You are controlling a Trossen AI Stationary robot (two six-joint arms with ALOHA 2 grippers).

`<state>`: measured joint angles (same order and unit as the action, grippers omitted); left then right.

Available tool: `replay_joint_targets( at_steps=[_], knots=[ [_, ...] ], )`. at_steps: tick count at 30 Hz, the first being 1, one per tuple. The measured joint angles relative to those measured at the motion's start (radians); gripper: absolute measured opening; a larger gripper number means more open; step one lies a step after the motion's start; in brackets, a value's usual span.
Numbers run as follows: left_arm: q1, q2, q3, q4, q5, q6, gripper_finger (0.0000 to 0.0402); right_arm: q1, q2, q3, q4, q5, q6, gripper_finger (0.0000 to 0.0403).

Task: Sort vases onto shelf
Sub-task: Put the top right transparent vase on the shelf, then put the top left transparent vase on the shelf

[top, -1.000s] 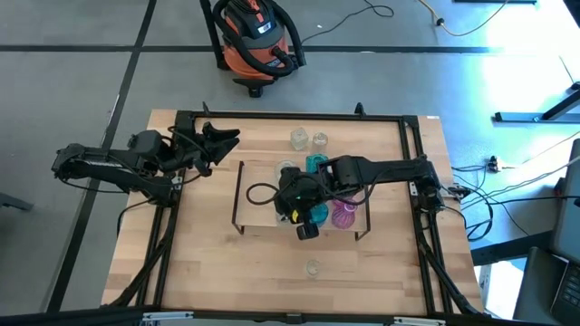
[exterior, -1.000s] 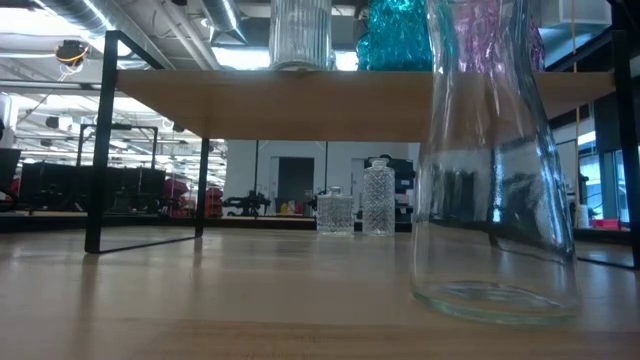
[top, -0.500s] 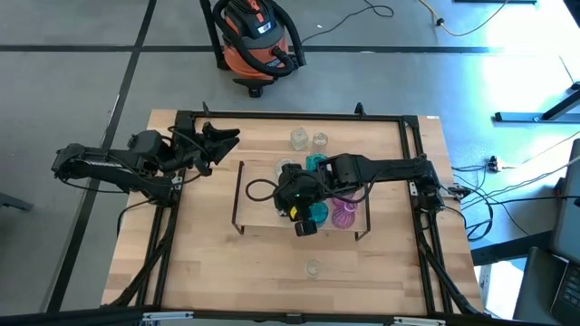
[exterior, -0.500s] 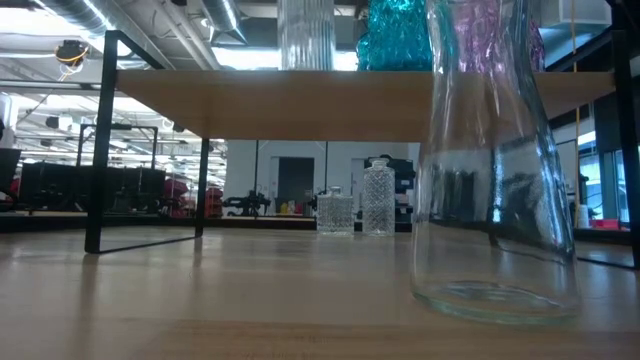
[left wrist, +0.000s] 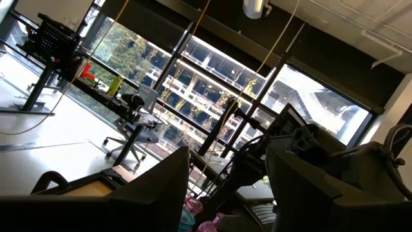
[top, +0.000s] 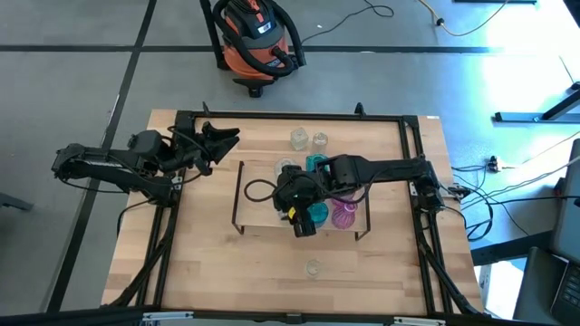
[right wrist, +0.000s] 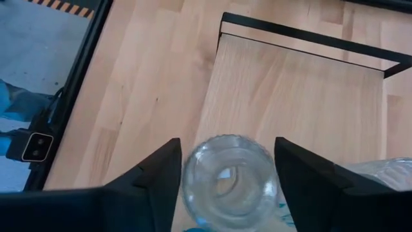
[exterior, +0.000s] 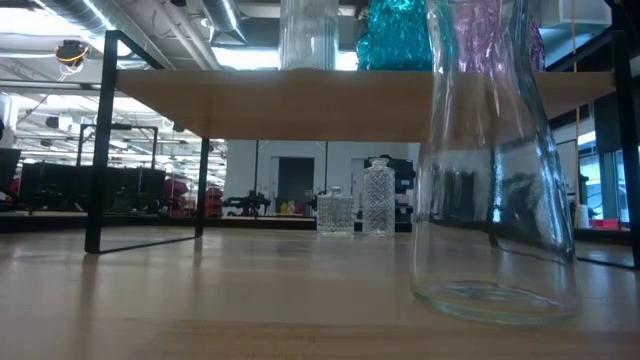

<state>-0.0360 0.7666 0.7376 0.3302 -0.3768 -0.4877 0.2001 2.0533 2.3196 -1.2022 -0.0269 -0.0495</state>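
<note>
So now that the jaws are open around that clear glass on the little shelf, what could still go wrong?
Two things, as guesses. The clear ribbed vase sits between the right gripper's jaws with narrow gaps either side, so pulling away crookedly might nudge or tip it. It also stands close to the teal vase and pink vase on the shelf, so a knock could topple neighbours. The left gripper waits far off, no threat.

Robotics lab or workshop
Concrete floor [top: 72, 27], shop vacuum [top: 256, 36] at 12 o'clock, loose cables [top: 507, 195], big windows [left wrist: 193, 90].
</note>
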Motion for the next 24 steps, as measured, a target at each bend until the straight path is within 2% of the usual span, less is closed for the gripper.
replay_joint_targets(
  at_steps=[8, 19, 24],
  knots=[
    [0.0, 0.0, 0.0, 0.0, -0.002, 0.0, 0.0198, 0.0, 0.0, 0.0, 0.018, 0.0, 0.0, 0.0256],
    [0.0, 0.0, 0.0, 0.0, -0.001, 0.0, 0.0198, -0.012, 0.0, 0.034, 0.08, 0.001, 0.047, 0.0261],
    [0.0, 0.0, 0.0, 0.0, -0.012, 0.001, 0.0198, -0.033, -0.054, 0.034, 0.23, 0.041, 0.045, 0.0261]
  ],
)
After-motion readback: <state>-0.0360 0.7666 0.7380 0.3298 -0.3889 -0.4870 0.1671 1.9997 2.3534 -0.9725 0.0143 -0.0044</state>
